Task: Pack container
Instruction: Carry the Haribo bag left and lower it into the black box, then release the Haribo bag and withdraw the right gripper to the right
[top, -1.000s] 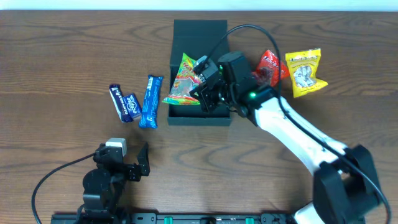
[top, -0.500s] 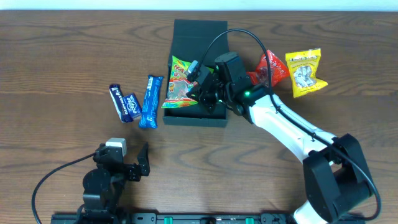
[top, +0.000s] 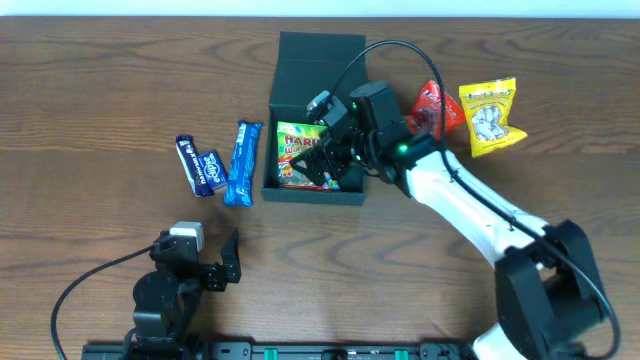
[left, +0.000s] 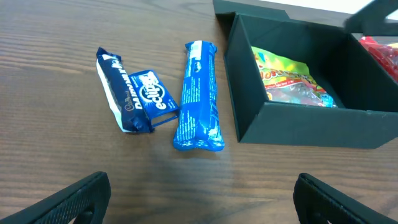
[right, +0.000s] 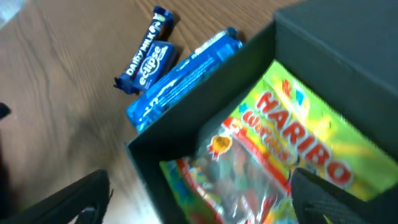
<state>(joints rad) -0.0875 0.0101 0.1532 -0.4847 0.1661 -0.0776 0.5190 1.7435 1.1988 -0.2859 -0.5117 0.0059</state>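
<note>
Soft, even room light; two sharp views and one smeared.

The overhead view is bright and flat, with only faint, short shadows beside the packets on the wooden table (top: 100, 80). The matte container (top: 320, 60) reads near black and gives no glare. In the left wrist view the centre is crisp and the blue wrapper (left: 200, 96) carries a pale sheen, while the left gripper (left: 202, 183) shows as dark, unfocused shapes in the lower corners. The right wrist view is blurred throughout: the Haribo bag (right: 292, 143) has smeared lettering, and the right gripper (right: 200, 186) is two soft, dark masses.
</note>
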